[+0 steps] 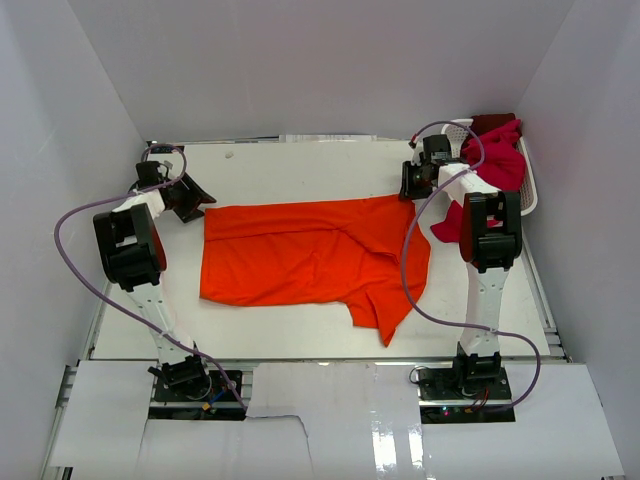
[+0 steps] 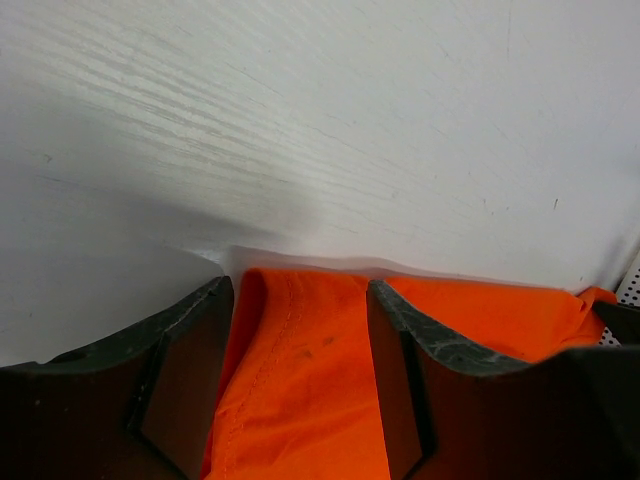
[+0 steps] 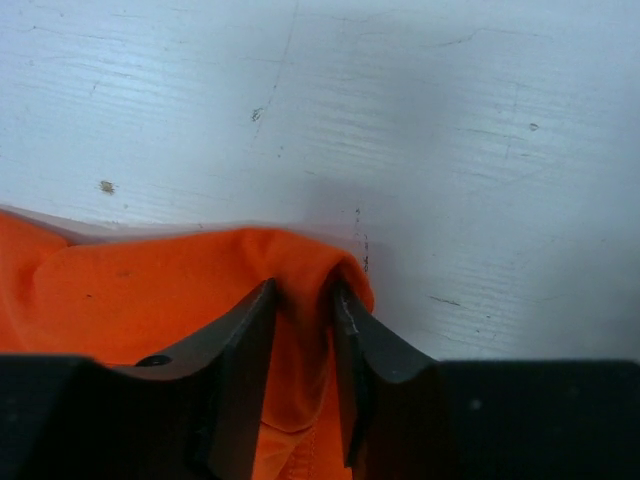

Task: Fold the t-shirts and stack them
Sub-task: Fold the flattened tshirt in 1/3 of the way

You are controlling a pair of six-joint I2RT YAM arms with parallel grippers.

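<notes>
The orange t-shirt (image 1: 300, 255) lies spread on the table (image 1: 300, 160); the right gripper (image 3: 305, 290) pinches its far-right corner, while the left gripper (image 2: 300, 285) straddles the far-left corner, fingers spread. The left should close on both layers before they lift together.

a white table (image 1: 300, 165) with faint wood grain sits boxed in by plain white walls (image 1: 320, 60) under even light.

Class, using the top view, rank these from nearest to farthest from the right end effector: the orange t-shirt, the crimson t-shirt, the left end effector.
1. orange t-shirt: its far right corner lies in the right end effector.
2. crimson t-shirt: to the right, in the white basket.
3. left end effector: far left, across the shirt.
</notes>
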